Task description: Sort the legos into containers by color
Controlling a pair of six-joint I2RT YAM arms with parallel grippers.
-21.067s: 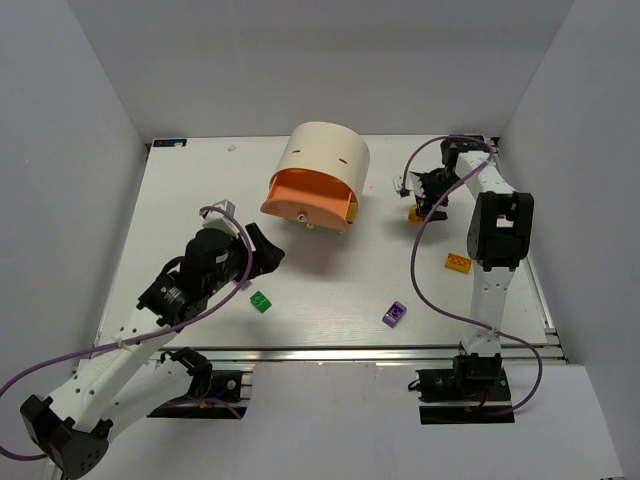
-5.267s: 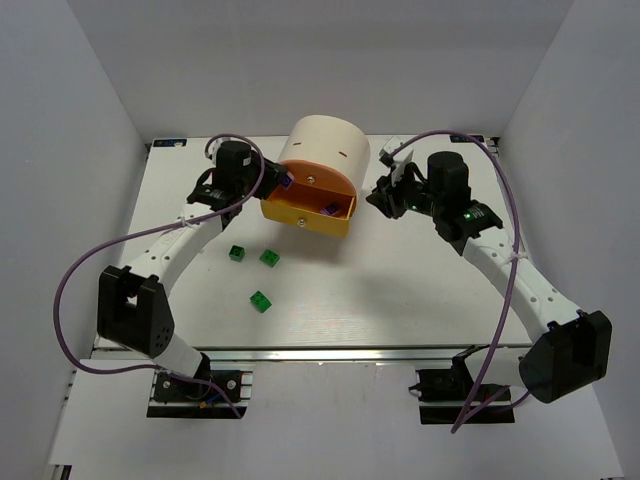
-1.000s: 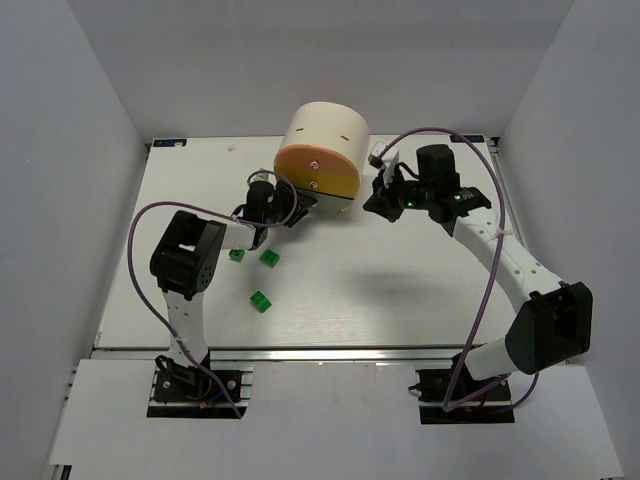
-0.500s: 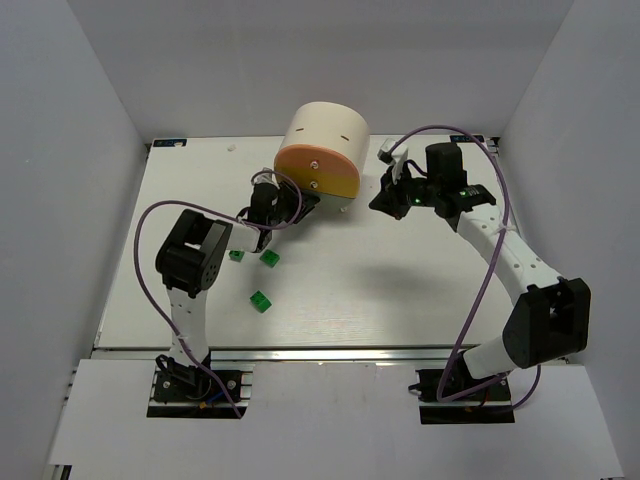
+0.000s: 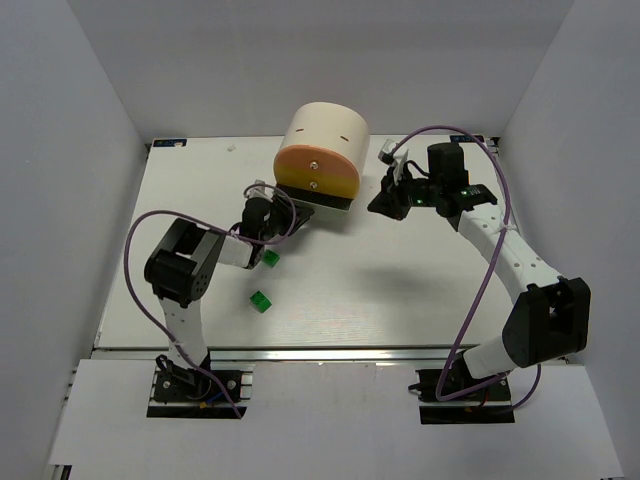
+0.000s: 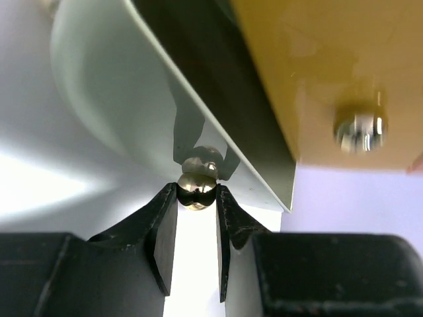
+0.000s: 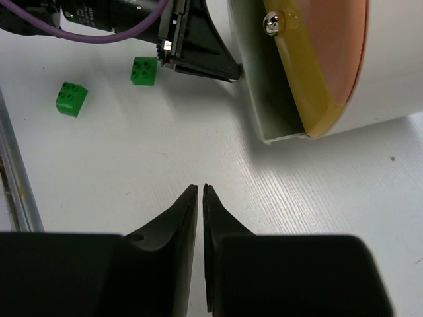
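My left gripper [image 6: 196, 193] is shut on the small round metal knob [image 6: 196, 191] of the cream bottom drawer [image 6: 218, 125] of the drum cabinet [image 5: 325, 135]. That drawer stands slightly out, with a dark gap above it. Over it sit the yellow drawer [image 6: 317, 72] with its own knob [image 6: 359, 130] and the orange drawer [image 5: 318, 170], both pushed in. Two green legos [image 5: 269, 257] [image 5: 260, 301] lie on the table near the left arm. My right gripper [image 7: 200, 188] hovers to the right of the drum [image 7: 396, 72], its jaws a thin slit apart with nothing between them.
The left arm's purple cable [image 5: 135, 270] loops over the table's left side. In the right wrist view the green legos [image 7: 144, 70] [image 7: 71, 98] lie beyond the left gripper [image 7: 231, 74]. The table's near rail [image 5: 330, 352] runs along the front.
The left jaws have closed onto the bottom drawer's knob and the drawer has come out a little. The right jaws have parted slightly.
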